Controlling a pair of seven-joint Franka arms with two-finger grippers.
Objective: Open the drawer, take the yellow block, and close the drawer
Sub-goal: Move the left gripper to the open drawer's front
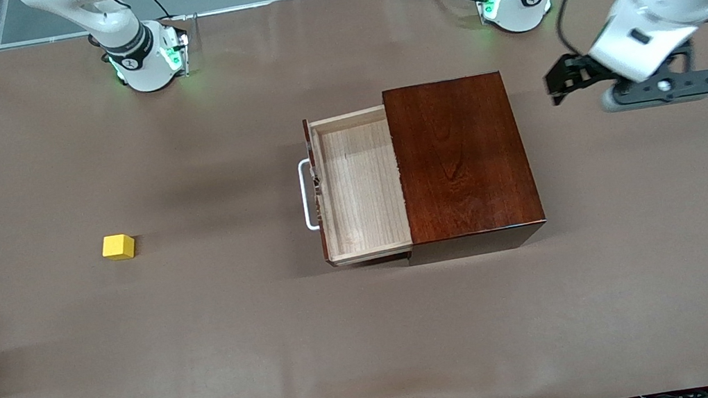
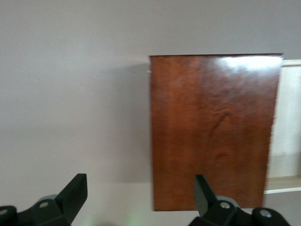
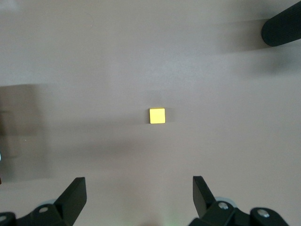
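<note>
Right gripper (image 3: 136,197), jaws wide, hangs over the yellow block (image 3: 157,115): light, rigid, best pinched across flat sides.

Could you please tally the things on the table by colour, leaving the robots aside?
Yellow: 1, the yellow block, toward the right arm's end of the table
Dark reddish-brown: 1, the wooden box
Pale wood: 1, the drawer, pulled out and empty
Black: 1, the cylinder at the table's edge
Total: 4
</note>
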